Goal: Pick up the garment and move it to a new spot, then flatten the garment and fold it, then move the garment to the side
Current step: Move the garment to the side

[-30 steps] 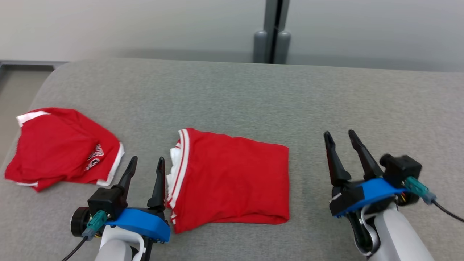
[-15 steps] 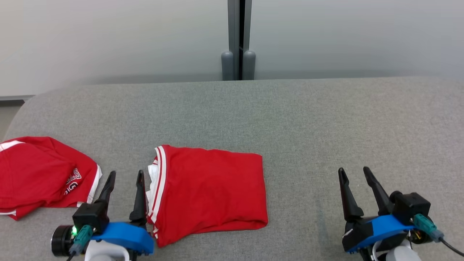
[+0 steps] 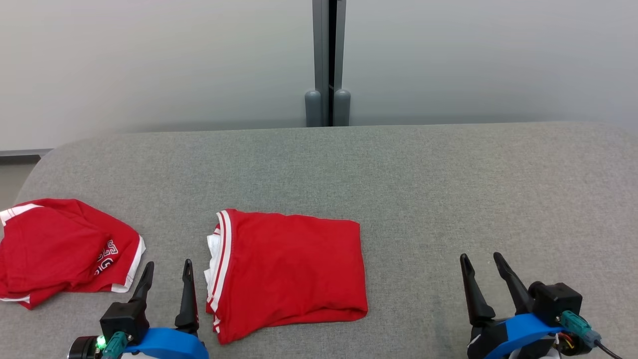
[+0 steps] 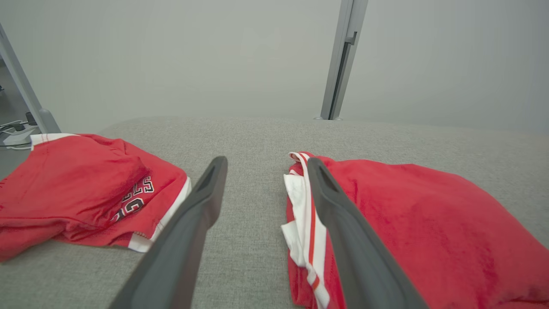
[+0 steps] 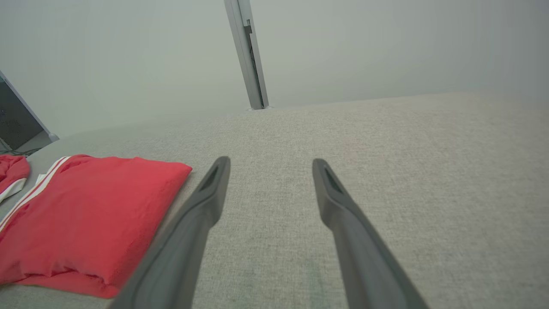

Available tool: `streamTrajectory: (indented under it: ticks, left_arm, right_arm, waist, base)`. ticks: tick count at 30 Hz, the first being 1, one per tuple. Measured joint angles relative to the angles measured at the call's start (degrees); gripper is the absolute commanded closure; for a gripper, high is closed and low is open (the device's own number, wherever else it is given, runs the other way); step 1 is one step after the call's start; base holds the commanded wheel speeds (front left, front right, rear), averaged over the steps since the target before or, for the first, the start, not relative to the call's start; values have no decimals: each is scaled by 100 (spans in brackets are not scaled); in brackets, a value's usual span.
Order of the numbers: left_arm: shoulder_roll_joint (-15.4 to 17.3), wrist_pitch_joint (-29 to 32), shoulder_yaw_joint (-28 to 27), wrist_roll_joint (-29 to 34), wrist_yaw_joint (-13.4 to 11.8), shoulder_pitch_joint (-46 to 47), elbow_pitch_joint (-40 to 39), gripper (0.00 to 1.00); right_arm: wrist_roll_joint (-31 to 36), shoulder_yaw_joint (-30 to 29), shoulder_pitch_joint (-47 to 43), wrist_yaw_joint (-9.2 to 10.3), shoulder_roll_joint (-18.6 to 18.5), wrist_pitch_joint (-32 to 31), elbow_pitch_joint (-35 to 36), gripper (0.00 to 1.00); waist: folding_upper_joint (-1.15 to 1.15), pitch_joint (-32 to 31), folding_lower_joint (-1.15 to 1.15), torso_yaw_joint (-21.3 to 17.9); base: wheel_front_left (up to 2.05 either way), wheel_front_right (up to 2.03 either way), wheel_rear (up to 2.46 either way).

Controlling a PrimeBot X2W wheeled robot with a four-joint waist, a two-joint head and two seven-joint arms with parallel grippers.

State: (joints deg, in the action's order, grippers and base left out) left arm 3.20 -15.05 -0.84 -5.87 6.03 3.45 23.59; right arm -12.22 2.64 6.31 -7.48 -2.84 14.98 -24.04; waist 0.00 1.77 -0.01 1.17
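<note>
Folded garment point(image 3: 289, 271) is laid flat on the grey padded surface point(image 3: 398, 169), just to the right of the fingers of the left gripper point(image 3: 168, 263) and well to the left of those of the right gripper point(image 3: 481, 256). Furthest left, beyond the left fingers, a second red garment point(image 3: 60, 249) is seen lying crumpled, apart from the folded one. White block lettering point(image 4: 137, 195) is printed on it near a white hem. It is partly swallowed by a fold and viewed askew, so no word can be read with confidence. The left gripper is held with its fingers spread and nothing between them, the right-hand finger just beside the folded garment's striped edge. No label or brand is made out on the folded garment, only two white stripes point(image 3: 223, 259) along that edge. The right gripper is likewise held spread and empty over bare surface. The folding is judged done, with the move to the side remaining. If only the top layer is pinched at the striped edge, the fold may be pulled open, since loose white layers are exposed there. If the piece is dragged leftward, it may be bunched against the crumpled garment, and the two may be confused, both being red
</note>
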Motion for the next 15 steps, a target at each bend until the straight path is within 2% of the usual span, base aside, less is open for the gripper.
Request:
streamTrajectory:
  ticks: [7, 9, 15]
  left_arm:
    - [-13, 0, 42, -4, 30, 55, -56, 0]
    - [-15, 0, 126, -21, 58, 156, -73, 0]
    - [-20, -1, 258, -69, 108, 332, -73, 0]
  right_arm:
    - [-223, 388, 113, 0, -3, 0, -107, 0]
    - [-436, 821, 403, 0, -2, 0, -232, 0]
    - [-844, 1366, 879, 0, 3, 3, -758, 0]
  waist:
    - [0, 199, 1, 105]
    - [0, 328, 1, 229]
    - [1, 506, 1, 586]
  base:
    - [0, 0, 0]
    - [0, 0, 0]
    - [0, 0, 0]
